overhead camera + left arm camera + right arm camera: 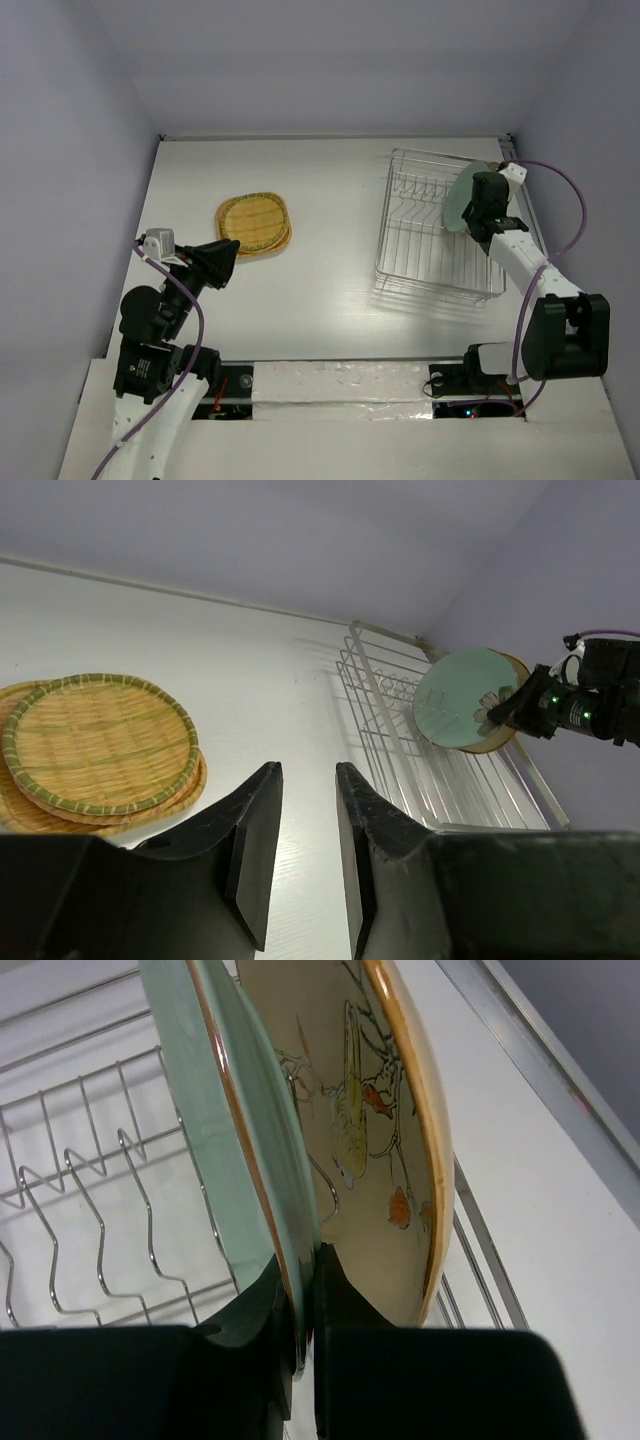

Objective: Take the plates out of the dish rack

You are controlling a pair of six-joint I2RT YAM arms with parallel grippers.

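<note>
The silver wire dish rack (425, 235) stands at the right of the table. A pale green plate (460, 197) and a beige floral plate (385, 1120) stand upright at its far right end. My right gripper (303, 1270) is shut on the rim of the green plate (215, 1110); the beige plate stands just behind it. Orange-yellow woven plates (254, 224) lie stacked on the table at the left, also in the left wrist view (95, 742). My left gripper (305, 780) is open and empty, near the stack's front left (222, 262).
The rack's left slots hold only bare tines (90, 1210). White walls close the table at the back and sides. The right arm's purple cable (560, 200) loops out to the right of the rack.
</note>
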